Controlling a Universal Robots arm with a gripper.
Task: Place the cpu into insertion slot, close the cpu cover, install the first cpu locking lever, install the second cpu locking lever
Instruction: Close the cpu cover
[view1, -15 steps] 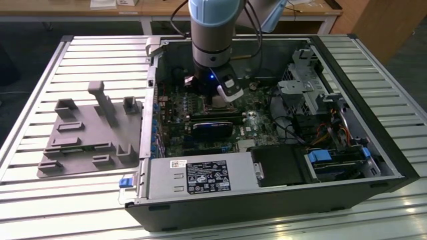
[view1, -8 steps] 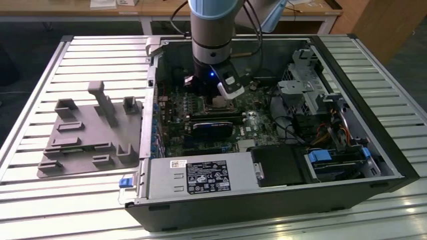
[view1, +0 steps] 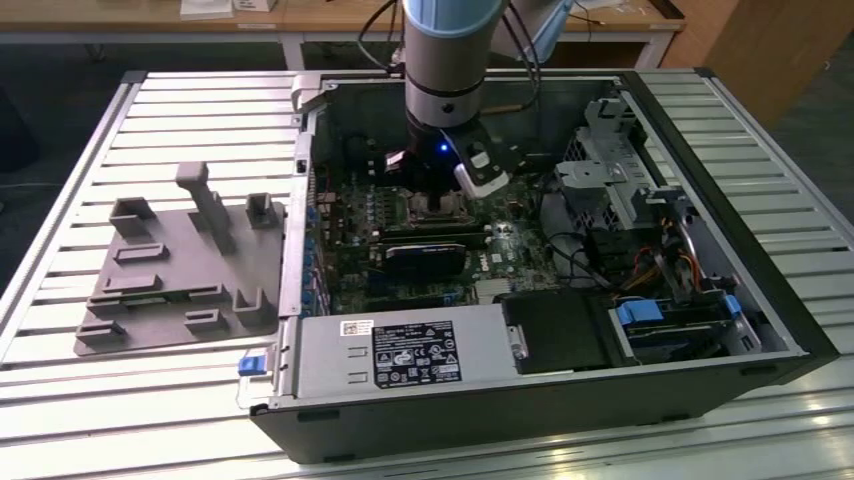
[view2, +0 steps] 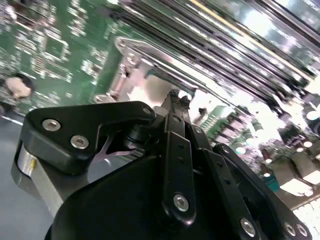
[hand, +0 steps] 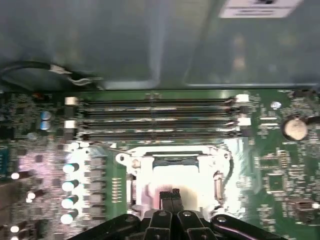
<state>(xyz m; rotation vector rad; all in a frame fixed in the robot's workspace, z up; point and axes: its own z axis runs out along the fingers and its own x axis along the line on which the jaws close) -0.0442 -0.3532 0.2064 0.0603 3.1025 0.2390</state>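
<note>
In the exterior view my gripper reaches down into the open computer case, right over the insertion slot on the green board. The first wrist view has my gripper shut, its two black fingertips pressed together. They stand over the near part of the pale, glare-bright cpu lying in the slot. The silvery cpu cover lies flat around the chip. In the second wrist view the shut fingertips point at the same silvery frame. A thin wire lever runs along one side of the socket.
Long memory slots run just beyond the socket, and a coin battery sits off to one side. A black card lies near the socket. A drive cage, cables and a power supply crowd the case. A grey fixture lies outside.
</note>
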